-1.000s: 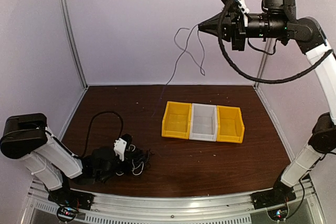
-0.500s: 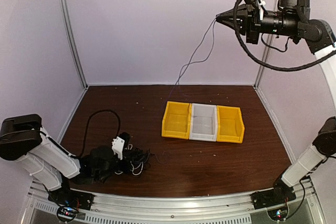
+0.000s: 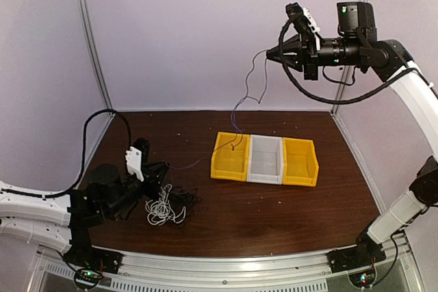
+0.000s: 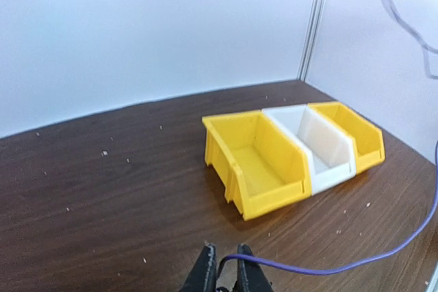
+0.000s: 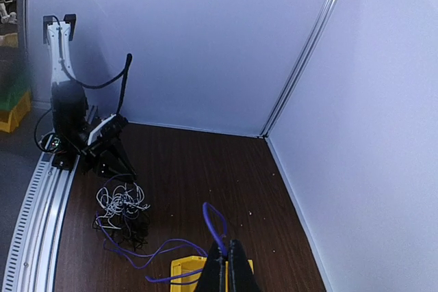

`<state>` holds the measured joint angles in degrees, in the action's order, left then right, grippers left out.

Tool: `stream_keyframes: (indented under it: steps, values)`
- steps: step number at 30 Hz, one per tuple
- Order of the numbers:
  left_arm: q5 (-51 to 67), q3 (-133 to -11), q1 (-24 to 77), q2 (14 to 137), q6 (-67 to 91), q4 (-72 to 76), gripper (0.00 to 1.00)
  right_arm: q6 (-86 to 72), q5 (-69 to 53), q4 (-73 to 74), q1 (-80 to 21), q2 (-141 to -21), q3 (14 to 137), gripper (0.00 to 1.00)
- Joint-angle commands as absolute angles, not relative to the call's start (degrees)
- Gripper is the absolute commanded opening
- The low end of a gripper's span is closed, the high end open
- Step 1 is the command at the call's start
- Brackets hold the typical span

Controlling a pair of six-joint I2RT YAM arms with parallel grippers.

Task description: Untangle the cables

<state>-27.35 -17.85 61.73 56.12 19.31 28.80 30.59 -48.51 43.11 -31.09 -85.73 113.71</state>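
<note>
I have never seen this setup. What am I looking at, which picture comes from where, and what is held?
Two robot arms stand at the near edge of a table. The wide picture comes from a fixed camera above and behind them; the other two come from a camera on each wrist. On the table lie three bins and a tangle of white and black cables. The left gripper, low, and the right gripper, raised high, each pinch one purple cable that runs loosely between them.
</note>
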Motion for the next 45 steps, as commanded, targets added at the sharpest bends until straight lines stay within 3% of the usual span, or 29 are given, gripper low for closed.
stream_keyframes:
  steps: [1, 8, 14, 20, 27, 31, 34, 38, 45]
  values:
    - [-31.6, -21.8, 62.0, 47.6, 14.1, 18.5, 0.14, 29.1, -50.4, 39.7, -30.8, -86.0, 111.4, 0.0]
    - [-34.5, -25.8, 61.9, 36.1, 9.7, 12.7, 0.13, 30.3, -50.0, 38.2, -31.1, -85.2, 98.2, 0.0]
    - [-32.6, -35.2, 61.8, 39.9, 4.8, 4.1, 0.01, 34.2, -44.9, 39.3, -35.5, -85.4, 88.3, 0.0]
    - [-31.4, -47.8, 61.9, 45.3, 1.6, -4.1, 0.0, 34.7, -42.8, 40.4, -37.6, -86.4, 90.0, 0.0]
    - [-33.3, -52.6, 61.3, 49.0, -5.2, 1.4, 0.0, 33.5, -43.4, 41.0, -37.5, -87.6, 92.6, 0.0]
    - [-33.5, -59.5, 61.3, 55.9, 5.3, -8.9, 0.0, 30.7, -46.6, 40.8, -37.6, -89.5, 93.3, 0.0]
    - [-32.5, -57.6, 61.2, 57.8, 14.6, -10.6, 0.0, 28.1, -45.2, 39.8, -36.9, -90.1, 93.2, 0.0]
    - [-32.3, -58.3, 61.0, 60.6, 19.9, -14.0, 0.0, 24.5, -43.3, 37.5, -33.7, -87.9, 88.7, 0.0]
    - [-36.8, -68.6, 59.8, 61.5, 15.3, -19.7, 0.0, 17.6, -46.3, 31.2, -21.7, -81.8, 89.3, 0.0]
